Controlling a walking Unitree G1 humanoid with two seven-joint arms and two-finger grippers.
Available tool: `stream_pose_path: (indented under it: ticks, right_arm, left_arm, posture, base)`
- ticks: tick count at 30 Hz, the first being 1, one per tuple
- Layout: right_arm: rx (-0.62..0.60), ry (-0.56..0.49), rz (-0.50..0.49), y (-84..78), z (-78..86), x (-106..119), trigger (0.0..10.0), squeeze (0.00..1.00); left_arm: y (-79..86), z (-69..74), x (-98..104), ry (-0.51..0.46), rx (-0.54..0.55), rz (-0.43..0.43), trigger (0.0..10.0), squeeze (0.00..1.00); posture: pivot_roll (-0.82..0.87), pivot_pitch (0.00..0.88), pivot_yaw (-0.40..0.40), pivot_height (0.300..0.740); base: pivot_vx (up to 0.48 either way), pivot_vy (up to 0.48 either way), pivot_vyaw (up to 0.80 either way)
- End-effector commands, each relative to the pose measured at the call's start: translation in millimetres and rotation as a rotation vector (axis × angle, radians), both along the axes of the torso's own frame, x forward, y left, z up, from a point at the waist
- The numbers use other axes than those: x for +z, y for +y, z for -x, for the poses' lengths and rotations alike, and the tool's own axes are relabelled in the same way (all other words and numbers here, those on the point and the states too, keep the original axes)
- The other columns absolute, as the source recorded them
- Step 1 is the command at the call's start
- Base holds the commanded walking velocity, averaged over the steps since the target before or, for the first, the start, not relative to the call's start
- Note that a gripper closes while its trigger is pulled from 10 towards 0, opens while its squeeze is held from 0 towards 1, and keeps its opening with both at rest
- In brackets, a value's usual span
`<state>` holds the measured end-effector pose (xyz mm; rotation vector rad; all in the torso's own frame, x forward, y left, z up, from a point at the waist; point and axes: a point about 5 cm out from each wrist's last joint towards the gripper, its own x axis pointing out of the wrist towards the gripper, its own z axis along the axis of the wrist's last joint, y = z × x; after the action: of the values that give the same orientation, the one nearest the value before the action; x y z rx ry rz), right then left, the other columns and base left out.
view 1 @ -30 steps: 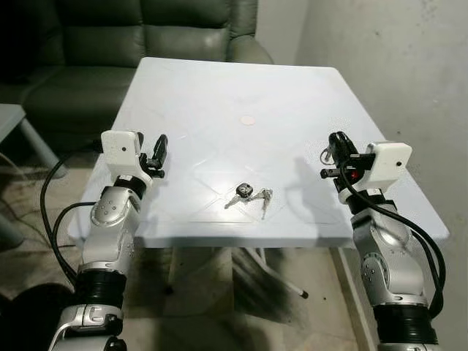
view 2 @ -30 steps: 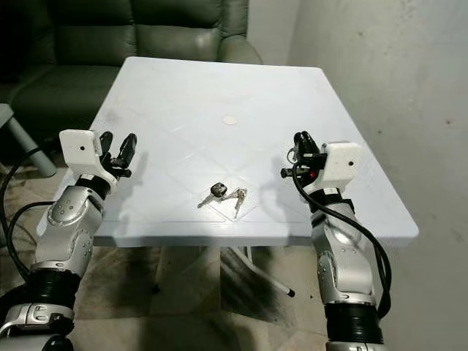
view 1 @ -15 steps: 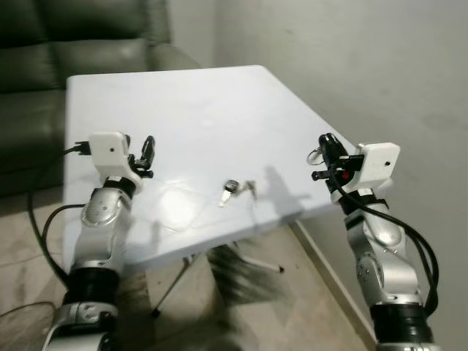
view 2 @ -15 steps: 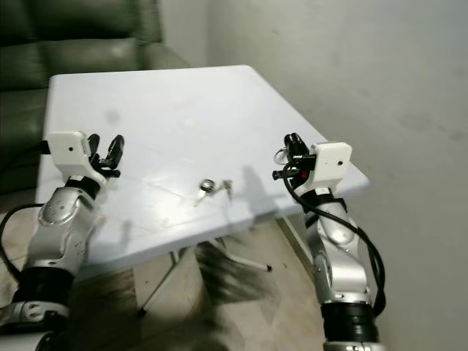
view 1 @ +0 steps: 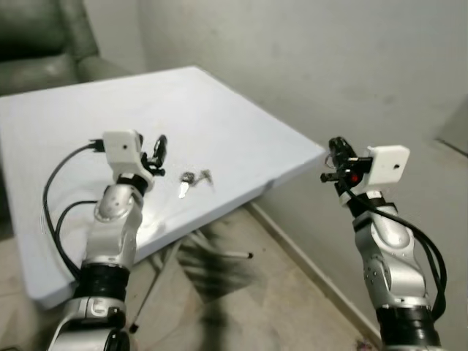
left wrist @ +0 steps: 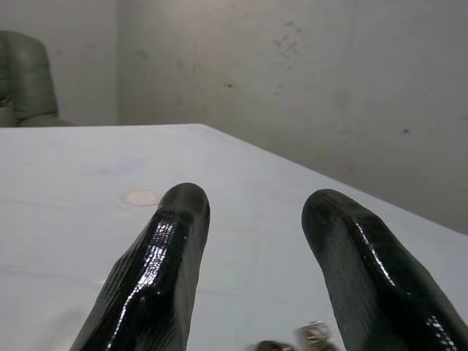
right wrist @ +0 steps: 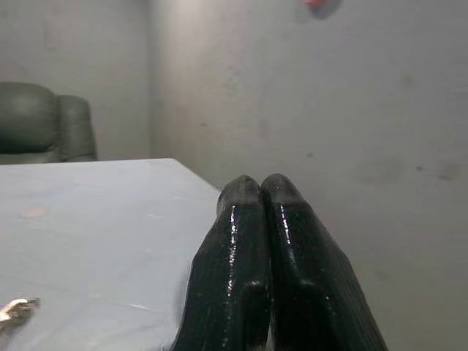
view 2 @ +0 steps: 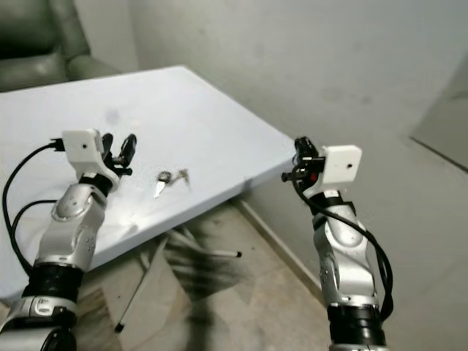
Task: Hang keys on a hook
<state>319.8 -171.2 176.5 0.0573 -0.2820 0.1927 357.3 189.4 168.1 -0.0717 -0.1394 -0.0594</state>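
A small bunch of keys (view 1: 191,179) lies on the white table (view 1: 219,110), near its front edge. My left gripper (view 2: 119,146) hovers just left of the keys and a little above the tabletop, open, with nothing between its fingers (left wrist: 168,248). The keys (left wrist: 292,340) peek in below those fingers. My right gripper (view 1: 335,152) is held up off the table's right corner, facing the grey wall. It is shut, its fingers (right wrist: 248,241) pressed together with a metal ring held between them. The keys (right wrist: 14,308) lie far off to its side.
A dark green sofa (view 1: 44,36) stands behind the table. A bare grey wall (view 1: 307,51) runs along the right, with tiled floor (view 1: 292,292) between it and the table. Folding table legs (view 1: 219,252) show under the tabletop.
The whole picture has swung to the right, so the table now sits at the left and the wall has come into view. The keys still lie on the table. Both grippers keep their state.
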Motion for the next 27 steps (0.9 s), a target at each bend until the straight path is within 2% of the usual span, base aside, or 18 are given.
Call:
stream_pose_path:
  ticks: [1, 27]
  right_arm:
    - [-0.011, -0.010, 0.009, -3.1, 0.1, 4.6, 10.0, 0.00]
    - [-0.029, 0.001, 0.008, -4.5, 2.3, 2.5, 10.0, 0.00]
  left_arm:
    - [-4.6, -1.2, -0.4, 0.010, -0.019, 0.003, 10.0, 0.00]
    - [-9.5, -1.1, 1.6, 0.008, -0.049, -0.001, 10.0, 0.00]
  posture:
    - [-0.14, 0.000, -0.042, 0.740]
    - [-0.14, 0.000, -0.039, 0.740]
  base:
    - [0.000, 0.000, -0.75]
    - [0.000, 0.000, -0.75]
